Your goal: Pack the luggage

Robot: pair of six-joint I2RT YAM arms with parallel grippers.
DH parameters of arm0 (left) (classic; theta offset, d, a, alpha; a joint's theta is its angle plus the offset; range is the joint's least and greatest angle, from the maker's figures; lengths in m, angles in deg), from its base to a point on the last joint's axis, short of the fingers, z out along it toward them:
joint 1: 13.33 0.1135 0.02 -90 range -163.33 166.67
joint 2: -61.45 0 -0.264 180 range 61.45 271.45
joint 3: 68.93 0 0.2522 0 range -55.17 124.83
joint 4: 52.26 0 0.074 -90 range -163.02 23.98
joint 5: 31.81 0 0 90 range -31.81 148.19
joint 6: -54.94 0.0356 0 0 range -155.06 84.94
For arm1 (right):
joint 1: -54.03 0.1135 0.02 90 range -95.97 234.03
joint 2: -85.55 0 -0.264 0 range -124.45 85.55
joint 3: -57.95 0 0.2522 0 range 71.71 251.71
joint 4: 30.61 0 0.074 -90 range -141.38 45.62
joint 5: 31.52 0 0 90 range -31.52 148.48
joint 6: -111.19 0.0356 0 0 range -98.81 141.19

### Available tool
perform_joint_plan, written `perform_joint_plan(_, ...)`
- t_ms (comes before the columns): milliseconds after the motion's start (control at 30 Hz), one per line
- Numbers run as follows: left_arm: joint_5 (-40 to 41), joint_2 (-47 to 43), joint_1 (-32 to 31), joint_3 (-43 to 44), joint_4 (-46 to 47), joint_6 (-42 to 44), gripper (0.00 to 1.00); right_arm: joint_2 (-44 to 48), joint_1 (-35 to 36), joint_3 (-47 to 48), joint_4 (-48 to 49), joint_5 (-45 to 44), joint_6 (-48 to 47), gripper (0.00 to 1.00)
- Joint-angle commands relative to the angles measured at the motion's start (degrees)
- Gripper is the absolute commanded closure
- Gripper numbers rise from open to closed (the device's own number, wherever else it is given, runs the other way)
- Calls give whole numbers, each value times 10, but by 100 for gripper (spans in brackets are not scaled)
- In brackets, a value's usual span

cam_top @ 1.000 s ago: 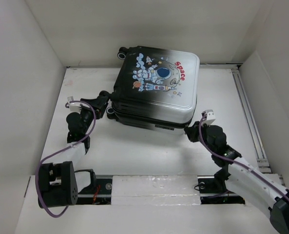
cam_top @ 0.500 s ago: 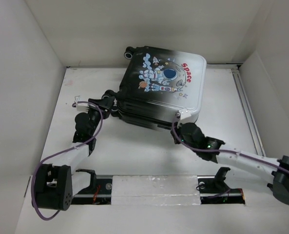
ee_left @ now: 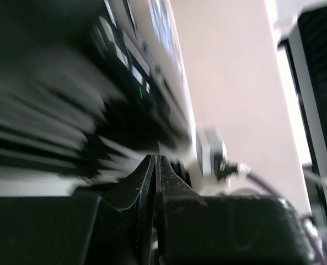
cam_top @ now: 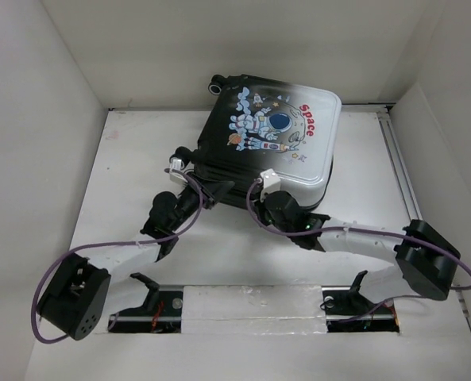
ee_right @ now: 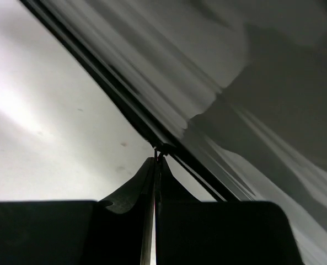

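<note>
- Black fingers of the left gripper (ee_left: 155, 163) are pressed together with nothing between them. In the top view they come up against the near left side of the luggage, but we cannot tell if they really touch it.
- The luggage (cam_top: 276, 131) lies flat at the far middle of the table, astronaut print up and turned a little. Its shell looks closed.
- The right gripper (ee_right: 155, 159) also has its fingers pressed together, with the tip at the dark seam line of the shell. We cannot tell if a zip pull is between them.
- We judge that the step in hand is work on the zip along the near edge, with the left arm moving along the near side of the case.
- The next move, we think, needs the tip to follow the seam without slipping off, while the case is kept from sliding or turning.
- The table (cam_top: 124, 182) is white and smooth. Plain white walls (cam_top: 52, 119) close it on the left, behind and on the right, and a metal rail (cam_top: 399, 171) runs along the right edge.
</note>
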Motion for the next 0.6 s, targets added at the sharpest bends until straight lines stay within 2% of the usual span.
perform_joint_plan(0,5,13,-34,18,48,16,100,-27,20,32,96,103,-20,100)
perform_joint_plan(67,5,6,-34,9,63,9,100,-16,26,23,96,79,-2,100)
perform_joint_plan(200,36,-52,-5,34,-56,81,100,44,26,-42,94,53,15,100)
perform_joint_plan(233,74,-69,-5,46,-95,104,99,55,26,-54,94,46,15,100)
perform_joint_plan(267,108,-101,1,81,-140,129,73,63,26,-68,94,46,20,100)
perform_joint_plan(300,145,-114,1,100,-225,155,57,77,26,-68,94,46,21,100)
perform_joint_plan(333,218,-126,1,116,-260,186,42,77,26,-77,94,46,21,100)
perform_joint_plan(433,236,-162,55,140,-306,192,0,85,26,-82,87,46,21,100)
perform_joint_plan(567,183,-130,150,177,-349,170,0,85,20,-75,87,59,14,100)
